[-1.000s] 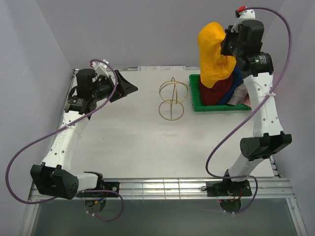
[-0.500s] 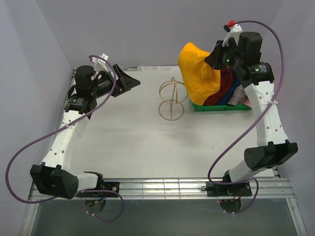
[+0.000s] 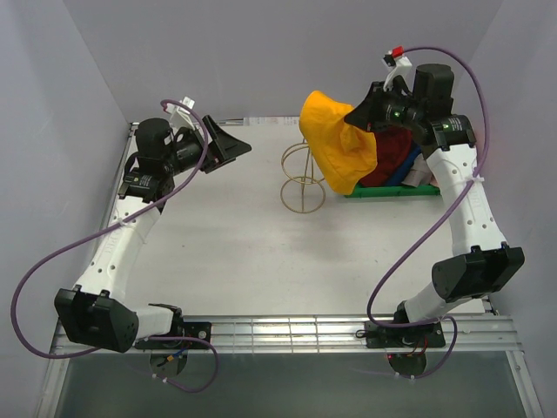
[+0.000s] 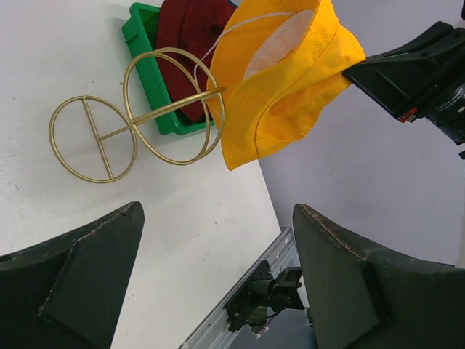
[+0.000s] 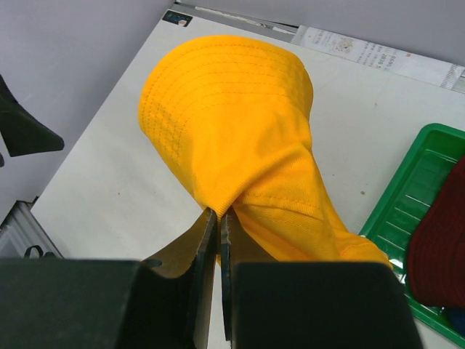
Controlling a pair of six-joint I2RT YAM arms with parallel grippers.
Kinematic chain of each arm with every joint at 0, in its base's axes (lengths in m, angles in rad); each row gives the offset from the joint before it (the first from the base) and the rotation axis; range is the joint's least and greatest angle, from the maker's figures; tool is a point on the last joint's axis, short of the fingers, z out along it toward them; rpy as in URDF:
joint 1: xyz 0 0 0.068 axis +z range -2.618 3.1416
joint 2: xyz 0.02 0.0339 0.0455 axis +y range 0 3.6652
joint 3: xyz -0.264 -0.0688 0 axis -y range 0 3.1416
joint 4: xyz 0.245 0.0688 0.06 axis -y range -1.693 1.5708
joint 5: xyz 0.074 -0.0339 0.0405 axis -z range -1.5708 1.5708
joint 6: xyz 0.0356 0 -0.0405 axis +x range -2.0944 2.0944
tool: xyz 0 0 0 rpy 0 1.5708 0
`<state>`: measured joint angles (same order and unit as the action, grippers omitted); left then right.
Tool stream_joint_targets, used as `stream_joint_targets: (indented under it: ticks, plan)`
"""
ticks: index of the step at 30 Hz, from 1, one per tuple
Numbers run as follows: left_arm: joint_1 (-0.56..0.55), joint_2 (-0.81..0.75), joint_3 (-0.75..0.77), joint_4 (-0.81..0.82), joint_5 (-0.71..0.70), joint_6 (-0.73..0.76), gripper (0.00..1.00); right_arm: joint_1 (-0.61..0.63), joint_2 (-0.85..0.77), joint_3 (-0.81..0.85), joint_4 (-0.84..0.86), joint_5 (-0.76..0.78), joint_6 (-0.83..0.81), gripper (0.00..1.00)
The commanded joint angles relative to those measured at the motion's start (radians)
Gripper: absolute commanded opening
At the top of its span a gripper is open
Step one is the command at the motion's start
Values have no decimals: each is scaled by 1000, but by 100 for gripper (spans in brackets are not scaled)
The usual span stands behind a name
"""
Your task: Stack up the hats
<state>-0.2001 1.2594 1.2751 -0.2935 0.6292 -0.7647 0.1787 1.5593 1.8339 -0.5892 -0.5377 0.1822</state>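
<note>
My right gripper [image 3: 359, 117] [image 5: 219, 213] is shut on a fold of the yellow hat [image 3: 338, 139] [image 5: 232, 145] [image 4: 283, 80], which hangs in the air between the gold stand and the green bin. In the bin lies a dark red hat [image 3: 393, 155] [image 4: 190, 43] [image 5: 439, 247], with a blue hat [image 3: 402, 171] and a grey hat [image 3: 419, 174] partly showing under it. My left gripper [image 3: 233, 144] [image 4: 218, 280] hovers open and empty at the table's far left, pointing toward the stand.
A gold wire-frame stand [image 3: 303, 178] [image 4: 134, 120] sits on the white table [image 3: 261, 252] just left of the yellow hat. The green plastic bin [image 3: 392, 192] [image 4: 149, 58] [image 5: 410, 211] stands at the back right. Grey walls close in the sides and back.
My right gripper has carried the yellow hat leftward and lower, from above the bin toward the gold stand. The left gripper has shifted slightly right, staying open.
</note>
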Motion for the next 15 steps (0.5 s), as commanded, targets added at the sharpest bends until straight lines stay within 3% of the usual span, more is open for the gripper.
stream_joint_targets:
  ticks: [1, 15]
  plan:
    - [-5, -9, -17, 28, 12, -2, 93, 1, -25, -15, 86, -87, 37, 8]
    - [-15, 12, -23, 39, 12, -7, 93, 53, 30, -6, 117, -116, 68, 8]
